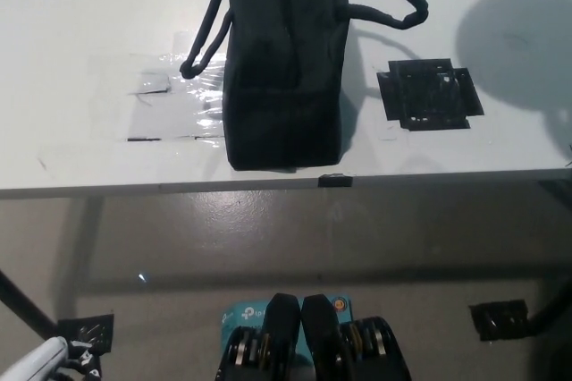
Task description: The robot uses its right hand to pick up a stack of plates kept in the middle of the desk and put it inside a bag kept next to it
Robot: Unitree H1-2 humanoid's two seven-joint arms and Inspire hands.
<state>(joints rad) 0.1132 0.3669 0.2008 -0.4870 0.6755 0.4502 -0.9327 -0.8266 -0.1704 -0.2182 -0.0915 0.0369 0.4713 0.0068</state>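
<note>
You see a black matt cloth bag (284, 68) with rope-like corded handles at the top centre of the frame, on a smooth white matt worktop (80, 23). Left of it lies glossy clear plastic tape (174, 104); right of it, matt black tape patch (429, 95). The grey floor (268, 229) looks faintly shiny.

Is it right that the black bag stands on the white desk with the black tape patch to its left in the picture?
Not quite. In the head view the black bag stands on the white desk, but the black tape patch lies to its right in the picture, not its left.
</note>
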